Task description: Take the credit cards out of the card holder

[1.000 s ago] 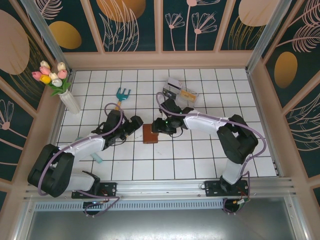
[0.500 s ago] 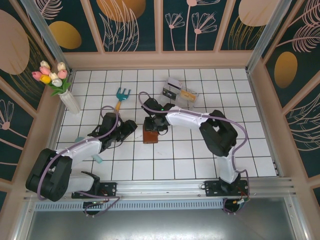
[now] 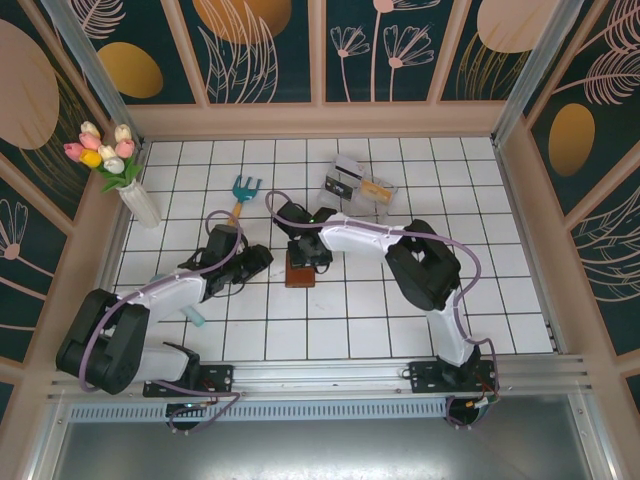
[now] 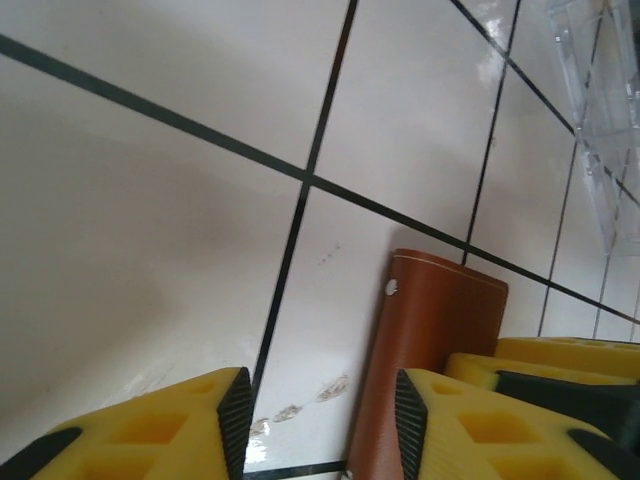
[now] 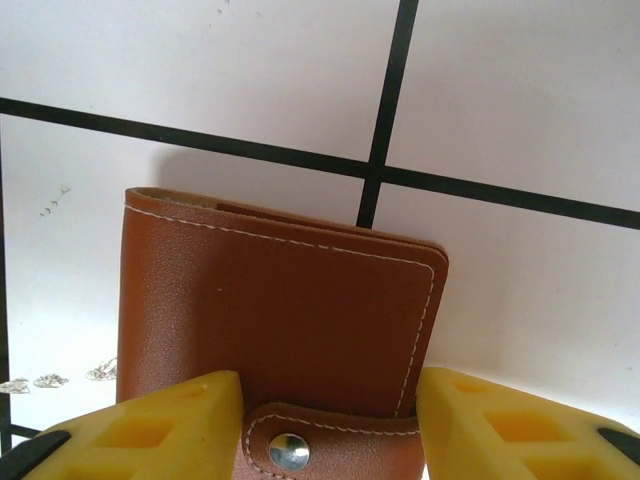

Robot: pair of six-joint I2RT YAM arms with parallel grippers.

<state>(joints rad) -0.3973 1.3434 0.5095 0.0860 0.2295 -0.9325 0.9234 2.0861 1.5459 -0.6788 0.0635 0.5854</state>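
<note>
The card holder (image 3: 297, 274) lies closed on the white tiles, reddish-brown leather, its strap (image 5: 330, 440) snapped. The credit cards are hidden. My right gripper (image 3: 303, 252) hangs over the holder's far end, reaching in from the right. In the right wrist view the right gripper (image 5: 330, 432) stands open, its yellow fingers (image 5: 170, 425) straddling the strap on top of the card holder (image 5: 280, 300). My left gripper (image 3: 258, 262) sits just left of the holder. It is open (image 4: 322, 425) over bare tile, with the card holder (image 4: 440, 330) beside its right finger.
A clear plastic box (image 3: 360, 185) with small items sits behind the holder; it also appears in the left wrist view (image 4: 600, 120). A teal-headed garden fork (image 3: 243, 190) lies at the back left. A vase of tulips (image 3: 135, 195) stands by the left wall.
The right gripper swung left from the holder's right side to over its far end. The left gripper drew back slightly to the left. The holder stayed put.
</note>
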